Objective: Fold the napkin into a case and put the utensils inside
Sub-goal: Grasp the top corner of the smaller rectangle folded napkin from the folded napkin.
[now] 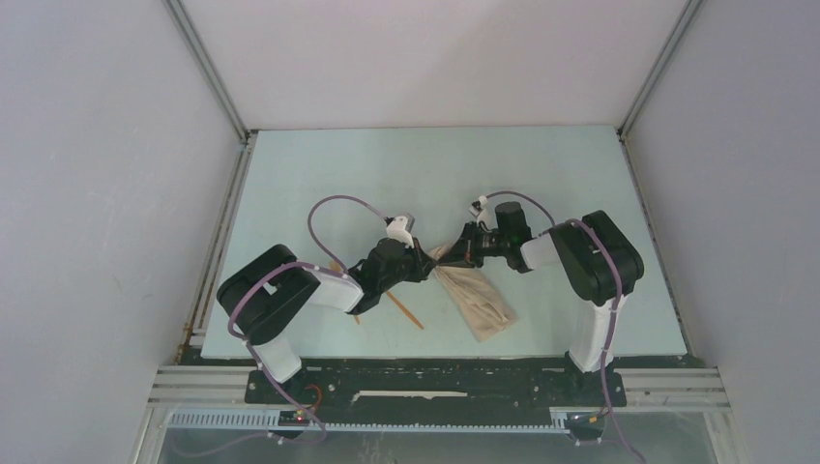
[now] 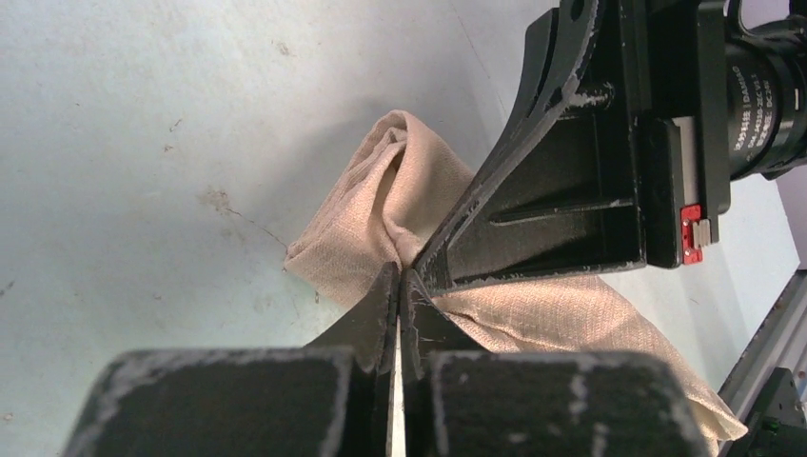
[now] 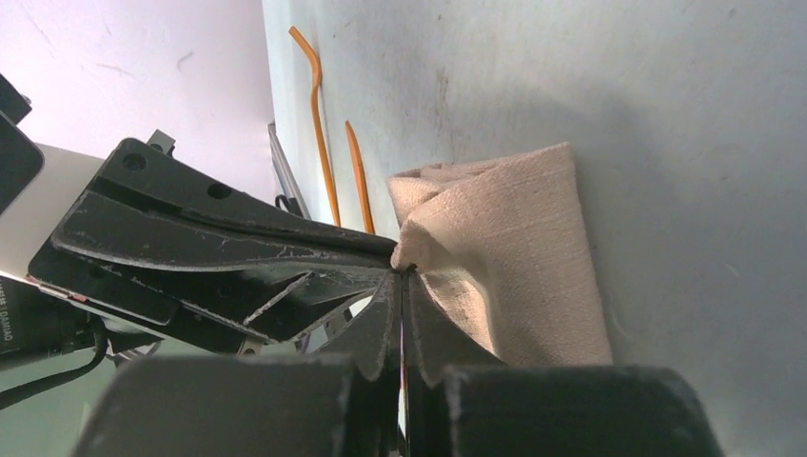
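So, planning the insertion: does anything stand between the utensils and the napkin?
No object lies on the table between the utensils and the napkin. But the left hand and right hand are both shut on its far end, and the left arm crosses above the utensils.

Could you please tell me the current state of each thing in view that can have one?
napkin: folded into a narrow oblong, one end puckered and pinched by both tools.
utensils: lying loose beside the napkin, not inside it.
left tool: shut on the napkin's end.
right tool: shut on the same end.
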Available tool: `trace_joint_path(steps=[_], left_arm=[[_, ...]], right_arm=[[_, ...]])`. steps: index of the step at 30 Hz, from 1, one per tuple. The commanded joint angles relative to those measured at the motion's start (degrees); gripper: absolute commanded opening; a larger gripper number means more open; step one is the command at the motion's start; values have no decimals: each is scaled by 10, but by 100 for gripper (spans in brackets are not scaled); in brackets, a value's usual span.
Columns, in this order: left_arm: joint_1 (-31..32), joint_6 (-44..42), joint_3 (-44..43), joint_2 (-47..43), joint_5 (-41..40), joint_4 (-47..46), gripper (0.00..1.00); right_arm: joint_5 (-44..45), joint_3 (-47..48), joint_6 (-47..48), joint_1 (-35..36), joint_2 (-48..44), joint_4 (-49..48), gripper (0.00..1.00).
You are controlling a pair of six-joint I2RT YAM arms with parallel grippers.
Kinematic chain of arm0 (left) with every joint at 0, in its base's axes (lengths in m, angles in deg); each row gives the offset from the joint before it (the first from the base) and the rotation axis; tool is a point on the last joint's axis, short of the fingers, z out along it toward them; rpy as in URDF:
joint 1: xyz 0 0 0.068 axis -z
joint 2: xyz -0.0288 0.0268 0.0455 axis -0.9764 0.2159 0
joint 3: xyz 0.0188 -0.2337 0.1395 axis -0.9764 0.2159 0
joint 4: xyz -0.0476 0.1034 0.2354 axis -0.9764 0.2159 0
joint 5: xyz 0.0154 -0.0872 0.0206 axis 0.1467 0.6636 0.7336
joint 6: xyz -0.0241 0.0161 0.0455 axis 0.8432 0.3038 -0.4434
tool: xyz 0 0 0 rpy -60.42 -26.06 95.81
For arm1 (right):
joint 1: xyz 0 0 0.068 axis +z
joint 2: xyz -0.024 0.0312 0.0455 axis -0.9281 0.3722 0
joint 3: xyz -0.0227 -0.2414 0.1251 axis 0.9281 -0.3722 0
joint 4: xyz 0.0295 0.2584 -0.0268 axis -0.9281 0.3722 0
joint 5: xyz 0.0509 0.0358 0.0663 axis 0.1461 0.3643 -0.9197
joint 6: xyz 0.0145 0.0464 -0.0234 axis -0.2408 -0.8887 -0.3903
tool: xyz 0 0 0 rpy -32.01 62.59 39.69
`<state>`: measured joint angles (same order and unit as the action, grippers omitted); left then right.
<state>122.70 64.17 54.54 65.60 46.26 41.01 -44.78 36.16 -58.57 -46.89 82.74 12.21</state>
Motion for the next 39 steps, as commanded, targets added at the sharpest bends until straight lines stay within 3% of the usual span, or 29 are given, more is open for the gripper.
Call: trace_joint_path(steps=[1, 6, 12, 26, 39], left_arm=[[-3, -13, -19, -29, -15, -9, 0], [-3, -12, -16, -37, -12, -5, 0], [-3, -2, -3, -40, -14, -9, 0], [-1, -24, -5, -51, -19, 19, 0], [4, -25, -14, -50, -10, 19, 0]], right_arm=[[2, -27, -32, 17, 8, -74, 0], [23, -41, -43, 16, 11, -88, 0], [-10, -59, -102, -5, 48, -202, 0], [-2, -66, 17, -30, -96, -2, 19], [2, 21, -5, -1, 17, -29, 12]])
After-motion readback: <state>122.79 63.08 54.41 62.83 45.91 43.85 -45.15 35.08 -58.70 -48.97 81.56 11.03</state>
